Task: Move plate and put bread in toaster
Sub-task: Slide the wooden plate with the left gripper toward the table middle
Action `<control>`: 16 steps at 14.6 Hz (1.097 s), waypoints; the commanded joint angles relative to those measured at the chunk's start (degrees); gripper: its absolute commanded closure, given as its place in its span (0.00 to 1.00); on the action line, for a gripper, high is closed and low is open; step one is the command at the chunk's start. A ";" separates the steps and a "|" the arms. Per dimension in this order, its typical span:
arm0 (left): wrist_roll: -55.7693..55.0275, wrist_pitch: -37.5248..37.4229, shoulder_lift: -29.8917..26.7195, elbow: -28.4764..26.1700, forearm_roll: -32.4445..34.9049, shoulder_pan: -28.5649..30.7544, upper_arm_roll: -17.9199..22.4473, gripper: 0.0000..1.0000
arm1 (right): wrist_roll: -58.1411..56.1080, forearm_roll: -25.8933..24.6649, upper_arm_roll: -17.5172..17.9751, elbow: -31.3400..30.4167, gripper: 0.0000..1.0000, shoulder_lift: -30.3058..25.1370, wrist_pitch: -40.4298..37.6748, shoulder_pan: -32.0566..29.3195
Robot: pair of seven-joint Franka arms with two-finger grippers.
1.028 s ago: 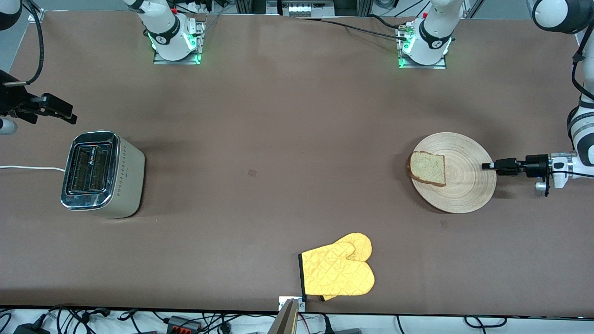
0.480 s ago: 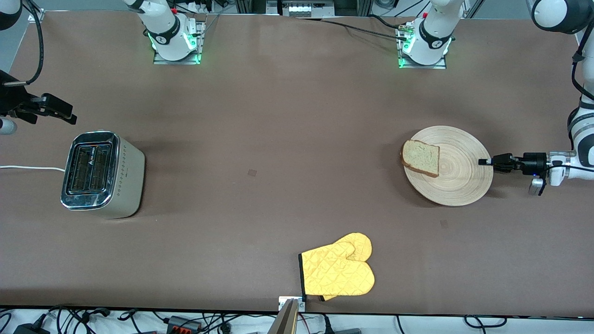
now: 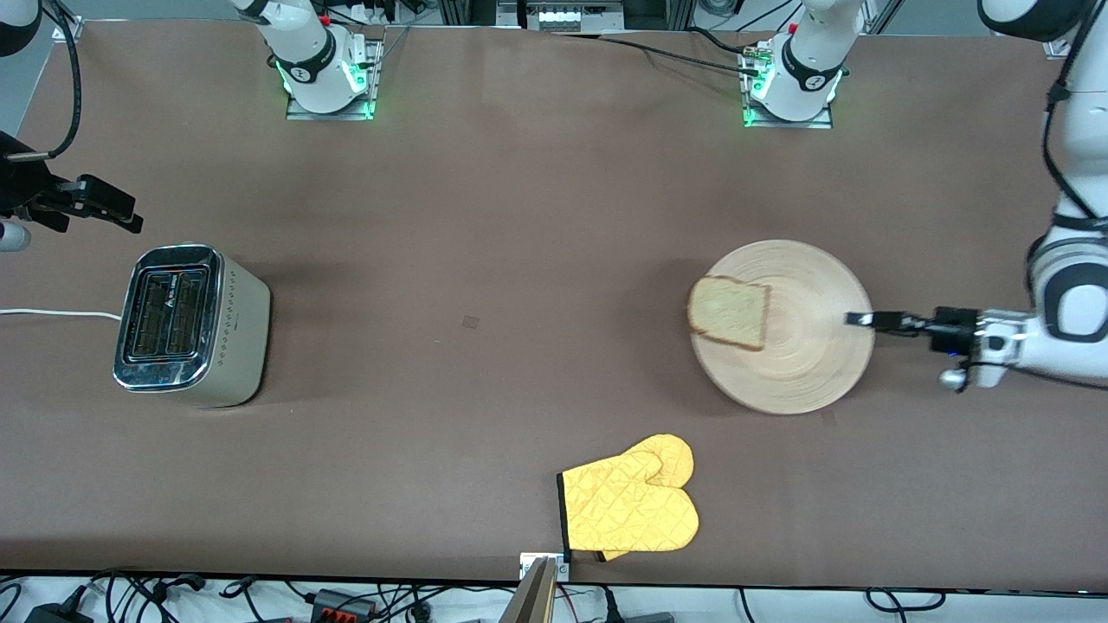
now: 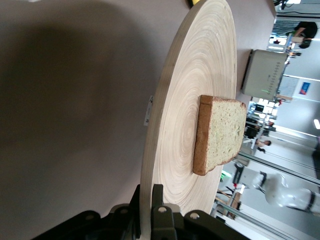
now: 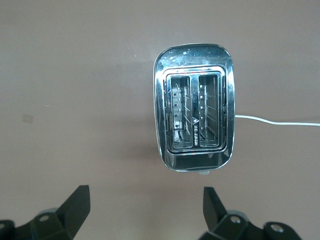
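In the front view, the left hand [image 3: 859, 319] is clamped on the rim of the plate [image 3: 801, 363], gripping the edge toward the left arm's end of the surface [image 3: 519, 216]. The bread [image 3: 729, 311] lies on the plate at the edge away from that hand. The judged step is moving the plate toward the toaster [image 3: 186, 324], which stands well apart, near the right hand [image 3: 130, 216]. Keeping the plate level and the travel slow should stop the slice sliding off. A yellow quilted oven mitt [image 3: 630, 504] lies near the front edge.

In the left wrist view, the plate [image 4: 185, 130] shows pale wood with fine ring grain and a thin rim pinched between the fingers. The bread [image 4: 222, 132] is squarish, speckled, brown-crusted.

In the right wrist view, the waiting right hand [image 5: 145, 205] holds its fingers wide apart, off the end of the toaster [image 5: 194, 112], whose chrome top has two empty slots and a white cord [image 5: 280, 121].
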 commanded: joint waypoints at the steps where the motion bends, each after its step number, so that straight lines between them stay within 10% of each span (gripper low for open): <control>1: -0.65 12.74 -5.38 -12.90 -7.63 0.21 -7.46 0.99 | -0.93 0.02 0.20 -1.31 0.00 -1.06 0.76 -0.09; 9: 1.36 40.72 -3.20 -26.02 -15.05 -1.71 -23.12 0.99 | -0.93 0.02 0.29 -1.31 0.00 -0.97 0.76 -0.09; 16: 11.62 49.97 0.23 -26.99 -27.77 -10.50 -23.22 0.99 | -0.93 0.02 0.29 -1.40 0.00 -0.88 0.76 0.00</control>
